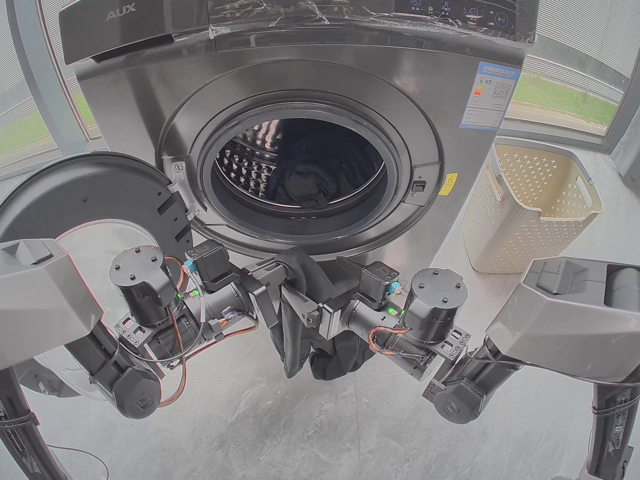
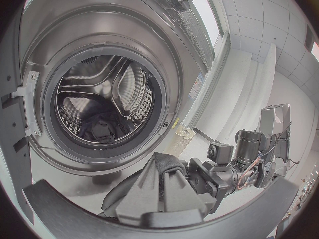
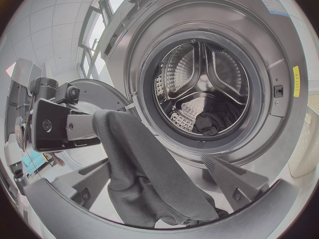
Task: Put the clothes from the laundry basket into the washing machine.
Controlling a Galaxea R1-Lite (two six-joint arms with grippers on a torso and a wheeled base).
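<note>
Both my arms are bent inward, low in front of the washing machine [image 1: 373, 81], wrists nearly meeting below its open mouth. My left gripper [image 2: 164, 171] is clenched on a fold of a dark garment [image 1: 297, 341]. My right gripper [image 3: 156, 161] is spread wide, the cloth draped between its fingers and hanging toward the floor. The door [image 1: 87, 195] stands swung out behind my left arm. More dark clothing [image 1: 303, 181] lies in the drum. The cream laundry basket [image 1: 533, 201] stands beside the machine on my right.

A dark garment [image 1: 297, 341] is hanging before the open washing machine [image 1: 427, 95], dark clothes [image 1: 307, 188] are lying in its drum, the cream laundry basket [image 1: 493, 235] standing beside.
</note>
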